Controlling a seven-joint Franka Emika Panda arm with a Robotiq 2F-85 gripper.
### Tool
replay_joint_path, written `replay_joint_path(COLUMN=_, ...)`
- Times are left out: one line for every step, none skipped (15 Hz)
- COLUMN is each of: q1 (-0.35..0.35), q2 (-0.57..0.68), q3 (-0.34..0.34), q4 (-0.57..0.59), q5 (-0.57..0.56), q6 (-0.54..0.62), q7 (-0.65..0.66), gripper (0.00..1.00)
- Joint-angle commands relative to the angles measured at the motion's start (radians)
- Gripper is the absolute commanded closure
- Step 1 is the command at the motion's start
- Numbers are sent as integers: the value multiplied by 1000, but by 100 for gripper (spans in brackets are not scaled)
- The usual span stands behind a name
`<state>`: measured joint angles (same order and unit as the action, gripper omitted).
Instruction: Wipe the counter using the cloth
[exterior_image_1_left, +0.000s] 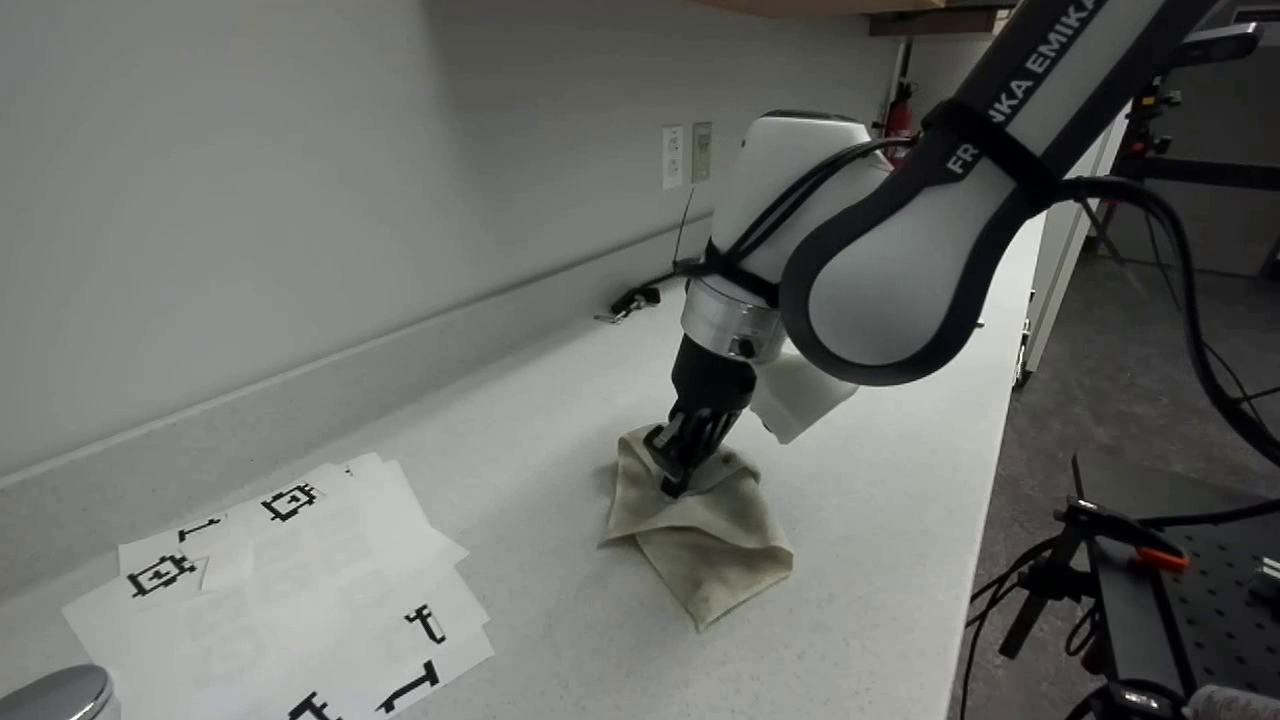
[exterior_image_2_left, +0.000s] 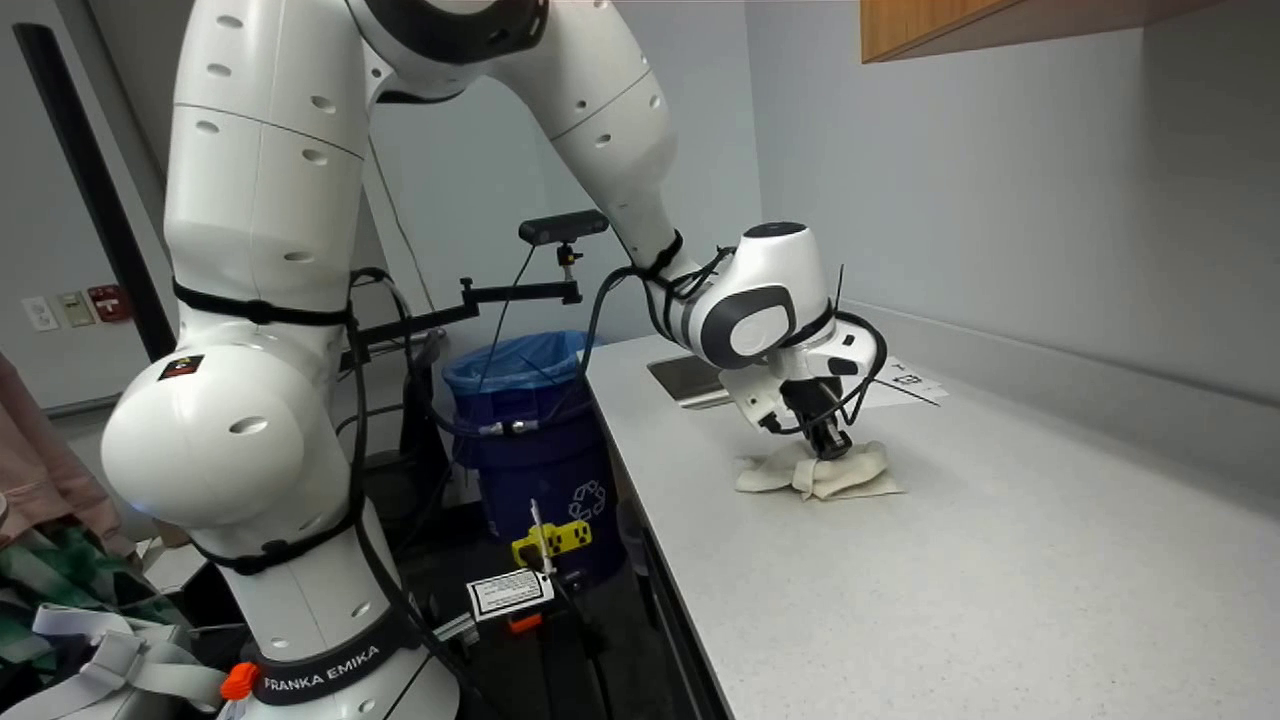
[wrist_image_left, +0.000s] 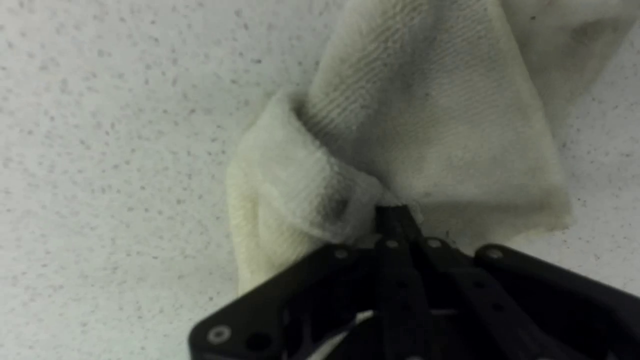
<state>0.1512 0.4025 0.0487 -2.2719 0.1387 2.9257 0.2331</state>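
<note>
A beige cloth lies crumpled and folded on the white speckled counter. It also shows in an exterior view and fills much of the wrist view. My gripper points down at a tilt into the middle of the cloth, and it also shows in an exterior view. In the wrist view the fingertips are together, shut on the cloth, with folds around them. The fabric right at the tips is mostly hidden. The cloth rests on the counter.
White sheets with black printed marks lie on the counter beside the wall. A sink is set into the counter. A small black item with a cable lies by the backsplash. A wooden cabinet hangs above.
</note>
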Motion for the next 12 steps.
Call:
replay_joint_path(q1=-18, q2=13, q3=13, q4=-72, q5=37, q6=16, q7=16, gripper=100)
replay_joint_path(q1=-20, q2=10, q3=15, q4=-75, q5=44, q6=11, q7=22, gripper=100)
replay_joint_path(q1=-19, q2=8, q3=15, q4=-77, q5=49, q6=8, q7=30, gripper=100)
replay_joint_path(q1=-21, q2=6, q3=18, q4=-79, q5=59, q6=3, q7=35, gripper=100)
replay_joint_path(q1=-22, q2=4, q3=20, q4=-80, q5=68, q6=0, q7=39, gripper=100)
replay_joint_path(q1=-21, q2=0, q3=19, q4=-83, q5=75, q6=-7, q7=45, gripper=100)
replay_joint_path(q1=-21, q2=-2, q3=19, q4=-86, q5=82, q6=-13, q7=50, gripper=100)
replay_joint_path(q1=-19, q2=-6, q3=16, q4=-88, q5=85, q6=-22, q7=57, gripper=100)
replay_joint_path(q1=-14, q2=-9, q3=10, q4=-90, q5=86, q6=-30, q7=68, gripper=100)
replay_joint_path(q1=-14, q2=-10, q3=11, q4=-91, q5=91, q6=-33, q7=74, gripper=100)
replay_joint_path(q1=-13, q2=-11, q3=10, q4=-92, q5=93, q6=-33, q7=82, gripper=100)
replay_joint_path(q1=-9, q2=-12, q3=5, q4=-94, q5=89, q6=-34, q7=92, gripper=100)
